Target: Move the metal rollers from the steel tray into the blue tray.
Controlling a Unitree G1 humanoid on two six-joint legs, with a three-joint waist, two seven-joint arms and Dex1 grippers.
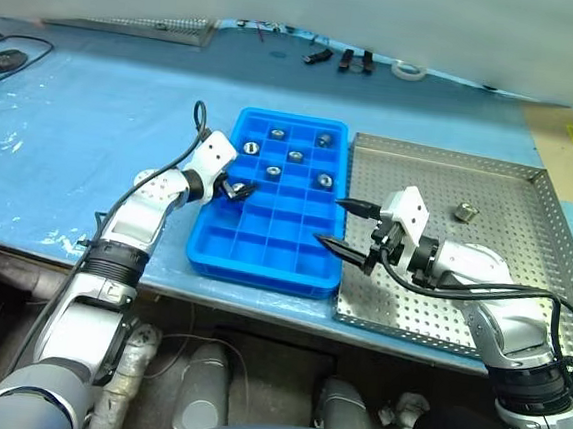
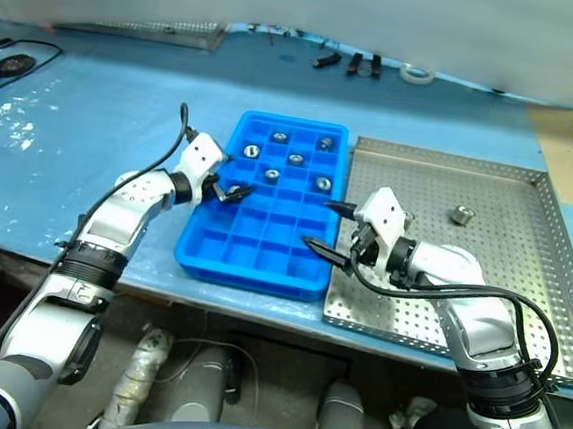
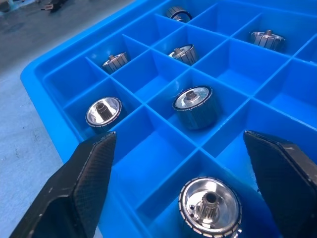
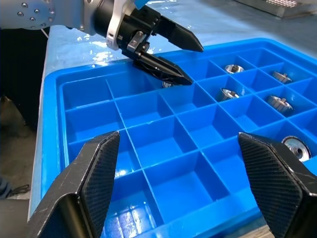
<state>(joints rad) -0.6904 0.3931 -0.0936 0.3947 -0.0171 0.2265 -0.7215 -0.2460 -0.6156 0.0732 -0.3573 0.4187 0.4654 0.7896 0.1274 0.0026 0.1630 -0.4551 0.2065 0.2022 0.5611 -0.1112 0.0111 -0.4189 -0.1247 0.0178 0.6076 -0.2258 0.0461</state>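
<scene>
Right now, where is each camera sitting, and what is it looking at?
Left and right eye views: on the head, looking down at the blue tray and steel tray; both arms show.
Left wrist view: on the left arm, its hand open above metal rollers in compartments.
Right wrist view: on the right arm, its hand open over bare compartments, facing the left hand.
All views share the blue tray.

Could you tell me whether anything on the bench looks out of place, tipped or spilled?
Nothing stands out. Small shiny metal rollers sit on the perforated square steel tray; the others lie singly in compartments of the bright blue gridded plastic tray, none spilled.
</scene>
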